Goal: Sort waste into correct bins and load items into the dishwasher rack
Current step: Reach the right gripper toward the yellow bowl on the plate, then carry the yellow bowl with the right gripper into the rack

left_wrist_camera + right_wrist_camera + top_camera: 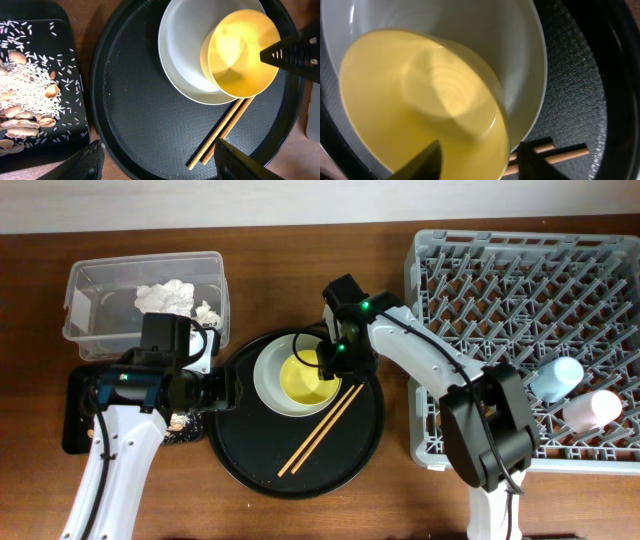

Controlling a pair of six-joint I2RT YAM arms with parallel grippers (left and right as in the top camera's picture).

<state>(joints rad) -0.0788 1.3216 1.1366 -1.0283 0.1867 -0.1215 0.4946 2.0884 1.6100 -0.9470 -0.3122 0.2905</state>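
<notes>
Wooden table [250, 520], right tool [479, 152] parted astride yellow bowl [420, 100] rim

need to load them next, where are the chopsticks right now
Overhead view, table centre: the chopsticks lie diagonally on the round black tray, beside the plate holding the yellow bowl, left of the rack.

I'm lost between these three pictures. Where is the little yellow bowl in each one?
Overhead: the yellow bowl is near the centre, inside the pale plate on the round black tray.
Left wrist: upper right, in the plate.
Right wrist: it fills the left and middle.
Shared landmark: the wooden chopsticks, lying beside the plate in every view.
</notes>
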